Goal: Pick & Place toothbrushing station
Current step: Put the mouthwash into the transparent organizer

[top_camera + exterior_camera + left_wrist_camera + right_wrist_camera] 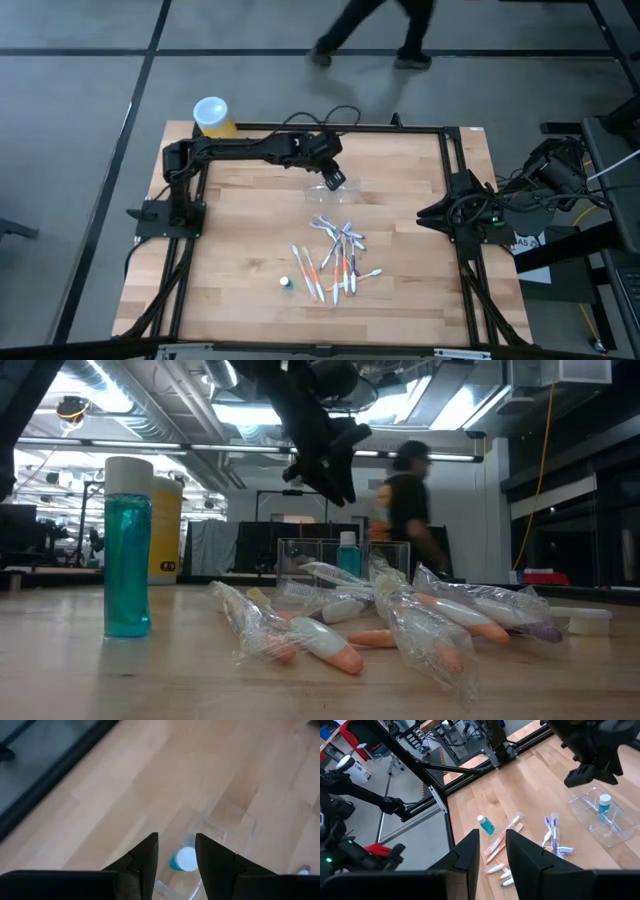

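left end effector (335,180) hovers above toothbrushing station (335,187).

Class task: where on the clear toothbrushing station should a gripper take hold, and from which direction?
Probably from above, pinching a thin upright wall of the toothbrushing station on an empty compartment, away from the small blue bottle standing inside. The open left gripper hangs above it.

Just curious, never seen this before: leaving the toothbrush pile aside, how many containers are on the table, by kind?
Clear holder: 1
Teal bottles: 2, one loose, one inside the holder
Yellow cylinder: 1
Total: 4
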You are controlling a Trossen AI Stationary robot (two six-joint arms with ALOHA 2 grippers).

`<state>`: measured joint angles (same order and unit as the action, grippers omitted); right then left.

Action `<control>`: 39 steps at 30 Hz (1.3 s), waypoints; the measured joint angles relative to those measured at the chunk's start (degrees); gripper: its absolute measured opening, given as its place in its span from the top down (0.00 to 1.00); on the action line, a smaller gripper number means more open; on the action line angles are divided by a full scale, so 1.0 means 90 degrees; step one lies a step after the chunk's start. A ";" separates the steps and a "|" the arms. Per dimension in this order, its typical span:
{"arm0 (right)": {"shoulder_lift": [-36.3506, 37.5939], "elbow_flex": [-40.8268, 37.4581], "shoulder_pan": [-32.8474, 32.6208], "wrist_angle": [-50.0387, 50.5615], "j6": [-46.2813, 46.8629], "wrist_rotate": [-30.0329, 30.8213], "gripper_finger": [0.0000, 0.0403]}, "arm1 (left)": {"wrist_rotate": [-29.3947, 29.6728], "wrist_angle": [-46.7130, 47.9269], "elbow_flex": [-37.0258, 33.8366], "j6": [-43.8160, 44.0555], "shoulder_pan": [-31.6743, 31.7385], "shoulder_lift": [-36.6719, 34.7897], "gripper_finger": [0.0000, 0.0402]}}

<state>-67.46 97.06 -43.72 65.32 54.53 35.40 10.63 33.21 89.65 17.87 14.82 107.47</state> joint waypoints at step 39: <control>-0.0282 -0.1095 0.0451 -0.0312 0.0872 -0.1276 0.76 | -0.0173 0.0541 -0.1917 0.1983 -0.5036 -0.3182 0.58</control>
<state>-70.00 87.20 -39.67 62.51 62.38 23.92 9.08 38.08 72.39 35.71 -30.51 78.83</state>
